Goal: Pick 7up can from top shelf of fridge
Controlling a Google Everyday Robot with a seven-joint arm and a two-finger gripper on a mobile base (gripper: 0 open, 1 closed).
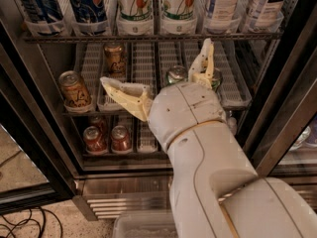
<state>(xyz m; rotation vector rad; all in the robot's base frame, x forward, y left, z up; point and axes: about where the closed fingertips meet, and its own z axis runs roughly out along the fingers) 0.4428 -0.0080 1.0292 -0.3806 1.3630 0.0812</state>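
Two 7up cans [134, 6] [177, 5], white with green lettering and a red dot, stand side by side in the middle of the top shelf [223, 35] of the fridge [47, 138]. Only their lower halves show. My gripper [154, 61] is open in front of the shelf below. One cream finger [124, 90] points left and the other finger [204, 61] points up, its tip just under the top shelf's wire edge, to the right of the 7up cans. It holds nothing. My white arm fills the lower right.
Blue Pepsi cans [89, 4] stand left of the 7up cans and white cans [223, 4] right. The middle shelf holds brown cans [74, 89] and a green can [176, 74]; red cans [94, 139] sit lower. A dark door frame [292, 108] stands right, cables [20, 227] lie on the floor.
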